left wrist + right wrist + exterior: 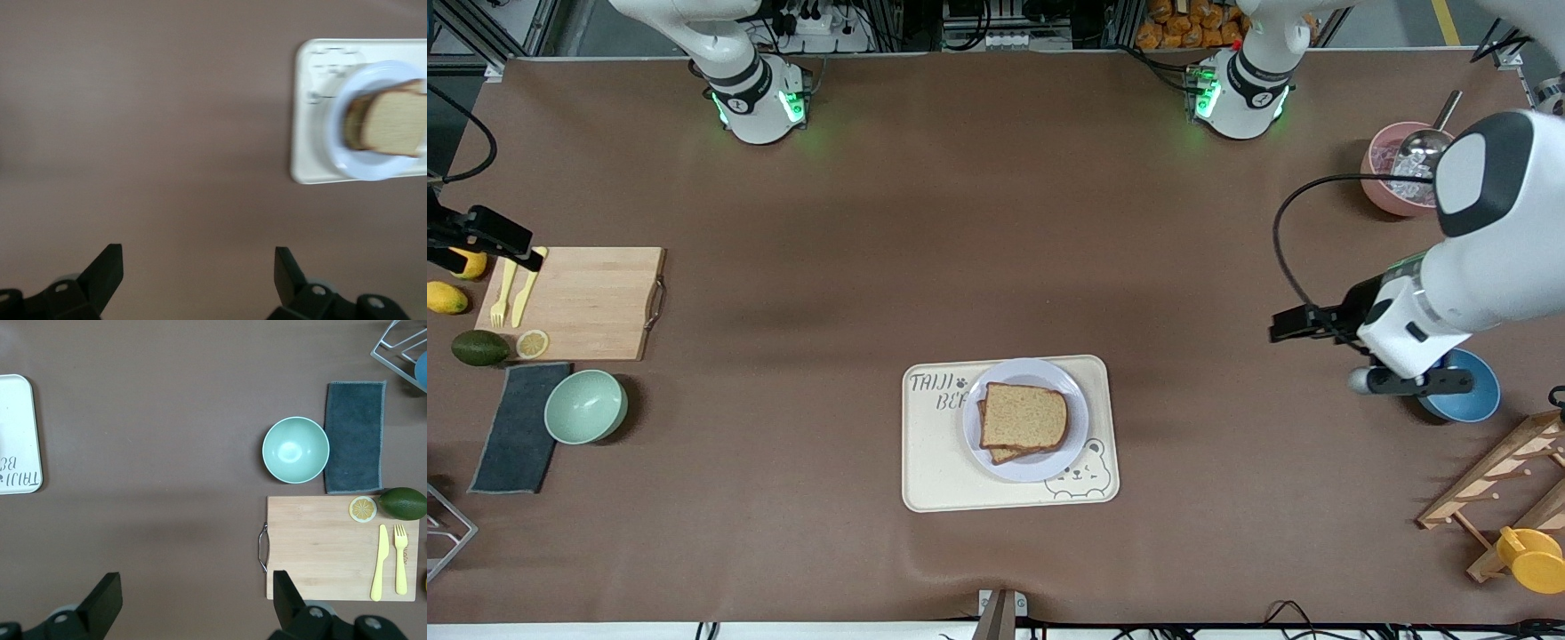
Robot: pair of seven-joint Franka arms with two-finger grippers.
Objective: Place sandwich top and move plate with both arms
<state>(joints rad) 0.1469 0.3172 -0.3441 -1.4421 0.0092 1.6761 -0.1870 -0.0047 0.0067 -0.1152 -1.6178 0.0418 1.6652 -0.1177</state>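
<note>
The sandwich top (1024,415), a tan bread slice with a brown crust, lies on another slice on the pale round plate (1072,400). The plate stands on a cream bear-print tray (934,480) near the front camera, mid-table. The left wrist view shows the sandwich top (395,123), the plate (333,140) and the tray (303,120) well away from the fingers. My left gripper (1414,382) (198,260) hangs open and empty above bare table, apart from the tray. My right gripper (197,583) is open and empty above bare table beside the cutting board (320,547).
At the right arm's end: a wooden cutting board (587,302) with yellow fork, knife and lemon slice, an avocado (479,348), a green bowl (585,406), a grey cloth (516,436). At the left arm's end: a pink bowl (1383,182) with scoop, a wooden rack (1507,484), a yellow cup (1534,558).
</note>
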